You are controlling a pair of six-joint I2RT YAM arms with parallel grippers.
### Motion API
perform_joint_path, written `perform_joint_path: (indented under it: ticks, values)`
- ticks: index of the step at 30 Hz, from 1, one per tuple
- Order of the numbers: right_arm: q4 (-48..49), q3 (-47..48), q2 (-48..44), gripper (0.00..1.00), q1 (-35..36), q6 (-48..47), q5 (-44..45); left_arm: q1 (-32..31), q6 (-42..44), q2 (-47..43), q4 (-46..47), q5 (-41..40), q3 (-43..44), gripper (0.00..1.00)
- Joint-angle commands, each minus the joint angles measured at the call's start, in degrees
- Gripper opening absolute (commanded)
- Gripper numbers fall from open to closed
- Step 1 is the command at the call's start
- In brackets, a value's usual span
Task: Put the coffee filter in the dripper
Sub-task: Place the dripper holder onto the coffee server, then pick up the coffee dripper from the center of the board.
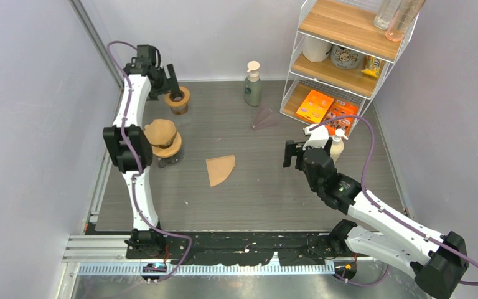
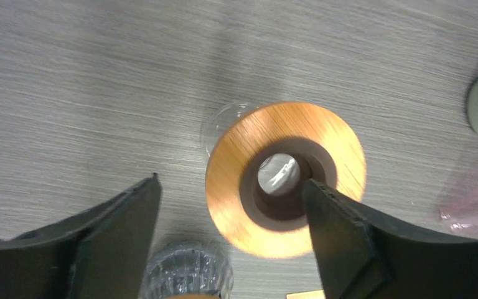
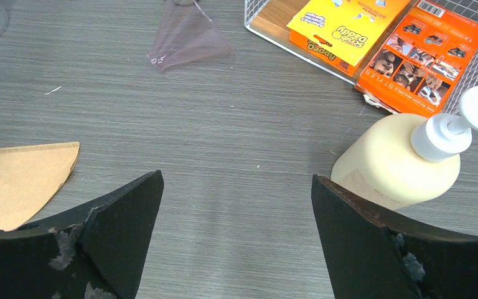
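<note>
A flat brown paper coffee filter (image 1: 220, 169) lies on the grey table, also at the left of the right wrist view (image 3: 25, 180). A glass dripper with a wooden collar (image 1: 178, 100) stands at the far left. In the left wrist view its orange collar (image 2: 236, 156) rings a dark hole. My left gripper (image 1: 175, 86) is open just above it, and its right finger (image 2: 342, 237) overlaps the collar's edge. A second wooden-collared dripper (image 1: 164, 147) nearer me holds a brown filter. My right gripper (image 1: 293, 153) is open and empty, right of the flat filter.
A green pump bottle (image 1: 253, 85) and a pink translucent cone (image 1: 264, 117) stand at the back. A cream pump bottle (image 3: 392, 163) is beside my right gripper. A wire shelf (image 1: 342, 59) with orange boxes (image 3: 423, 56) fills the back right.
</note>
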Motion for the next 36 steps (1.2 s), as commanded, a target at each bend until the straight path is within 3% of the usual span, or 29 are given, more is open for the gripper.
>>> perform_joint_path:
  ticks: [1, 9, 16, 19, 21, 23, 27, 30, 36]
  values:
    - [1.4, 0.2, -0.5, 0.95, -0.2, 0.3, 0.9, -0.2, 0.1, -12.7, 2.1, 0.5, 0.0, 0.98]
    - [1.4, 0.1, -1.1, 0.96, -0.2, -0.1, -1.6, -6.6, 1.7, -29.8, 7.9, 1.1, -16.6, 1.0]
    - [1.9, -0.2, -1.0, 0.96, -0.3, 0.3, -4.4, -16.1, 1.5, -46.9, 20.2, 1.7, -39.3, 1.0]
    - [2.8, -0.7, -0.5, 0.95, -0.2, 0.5, -6.2, -21.5, -3.5, -50.2, 17.6, -2.9, -39.9, 1.0]
    - [3.3, -0.6, 0.2, 0.95, -0.2, 0.6, -6.0, -25.1, -6.4, -53.9, 25.5, -3.1, -46.2, 0.99]
    - [2.0, 0.1, 0.8, 0.95, -0.2, 0.5, -6.0, -27.6, -7.0, -55.5, 30.9, -0.5, -51.3, 0.99]
    - [3.5, -0.5, 1.1, 0.95, -0.3, 0.5, -6.2, -31.7, -9.5, -54.3, 28.0, -0.9, -56.6, 0.99]
    - [3.8, -0.2, 2.2, 0.95, -0.3, 1.1, -7.1, -34.8, -11.4, -53.9, 29.2, -3.6, -61.4, 1.0]
    - [3.4, 1.4, 5.4, 0.95, -1.0, 3.1, -6.8, -37.8, -13.8, -52.6, 33.7, -0.4, -67.7, 1.0]
